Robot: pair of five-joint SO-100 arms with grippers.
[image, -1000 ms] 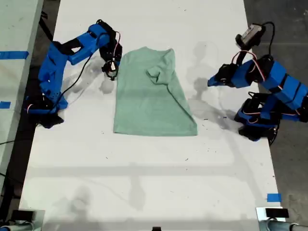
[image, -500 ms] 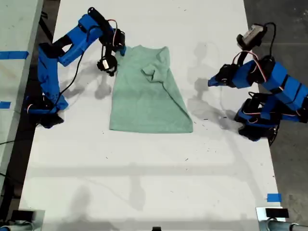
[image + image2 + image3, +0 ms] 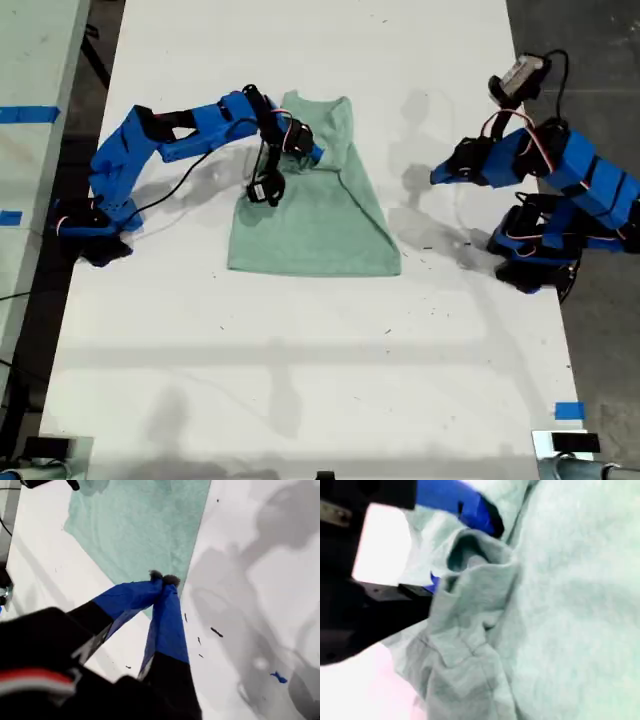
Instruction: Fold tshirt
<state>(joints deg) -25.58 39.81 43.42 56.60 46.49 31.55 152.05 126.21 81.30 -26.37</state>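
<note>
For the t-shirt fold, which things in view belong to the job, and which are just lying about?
Part of the job:
the tshirt, partly folded on the white table
my second gripper, jaws at a bunched fold of the cloth
my first gripper, shut, hanging clear of the shirt

Just lying about:
blue tape pieces at the table's edge
dark specks on the table
</note>
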